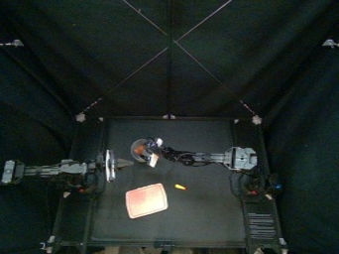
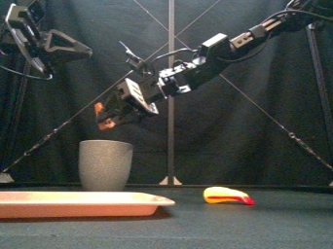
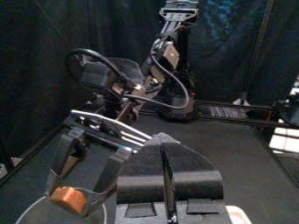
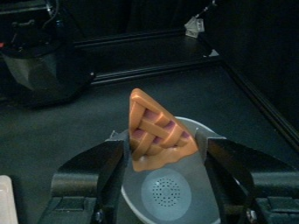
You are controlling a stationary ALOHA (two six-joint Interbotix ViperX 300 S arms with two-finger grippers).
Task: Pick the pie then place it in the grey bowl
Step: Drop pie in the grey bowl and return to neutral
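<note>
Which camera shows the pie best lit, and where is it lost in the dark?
Right wrist view: pie well lit, plain between the jaws above the bowl. Front view: a small orange patch against the dark curtain, partly hidden by the right gripper. Top view: too small to tell.

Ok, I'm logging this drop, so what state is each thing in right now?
Pie: gripped in right claw, above bowl.
Bowl: upright, empty.
Tray: flat, empty.
Yellow toy: lying apart from tray.
Left claw: shut, empty.
</note>
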